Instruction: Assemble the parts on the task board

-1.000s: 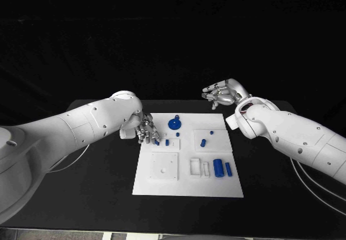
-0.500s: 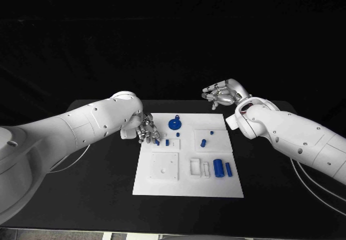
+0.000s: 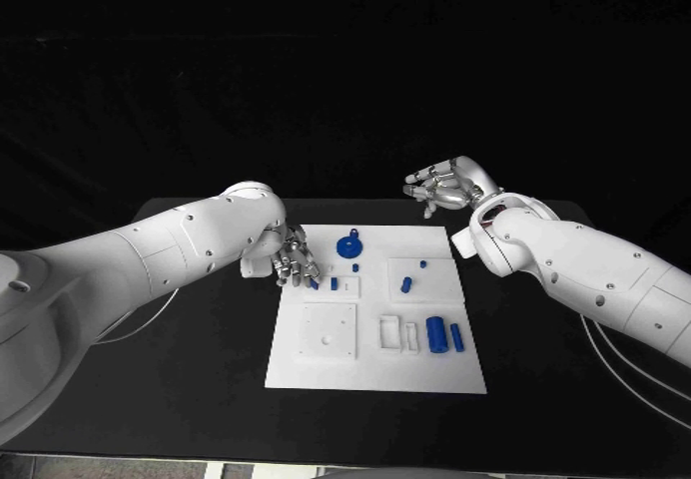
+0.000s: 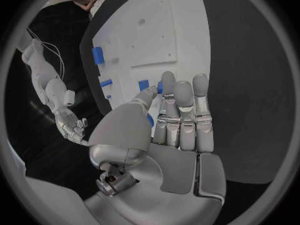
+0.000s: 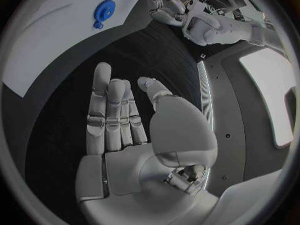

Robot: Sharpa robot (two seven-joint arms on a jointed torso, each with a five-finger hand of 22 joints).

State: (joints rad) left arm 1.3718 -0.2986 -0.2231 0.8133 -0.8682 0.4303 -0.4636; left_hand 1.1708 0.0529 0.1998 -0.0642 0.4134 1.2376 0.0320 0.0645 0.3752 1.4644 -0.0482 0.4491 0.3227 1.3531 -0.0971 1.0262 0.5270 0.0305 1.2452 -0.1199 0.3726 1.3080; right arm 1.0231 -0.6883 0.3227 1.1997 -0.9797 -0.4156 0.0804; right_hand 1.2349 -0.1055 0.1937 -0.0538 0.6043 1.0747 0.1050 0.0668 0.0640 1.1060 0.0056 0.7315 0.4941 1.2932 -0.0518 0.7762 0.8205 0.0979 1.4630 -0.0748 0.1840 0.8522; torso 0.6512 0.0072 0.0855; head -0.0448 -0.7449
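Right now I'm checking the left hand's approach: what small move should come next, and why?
Probably open the left hand to let go of the small blue part at its fingertips; it is at the task board's edge holding that part, and the right hand is far away.

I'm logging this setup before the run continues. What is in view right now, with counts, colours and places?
Black table: one, black, under everything.
White task board plate: one, white, mid-table, between the arms.
Round blue disc part with a small tab: one, blue, far end of the board.
Large blue cylinder part: one, blue, near right area of the board.
Slim blue bar part: one, blue, just right of the large cylinder.
Small blue peg parts: several, blue, middle band of the board; exact count unclear.
Left hand: one, silver, at the board's left edge, fingers holding a small blue peg.
Right hand: one, silver, beyond the board's far right corner, holding nothing.
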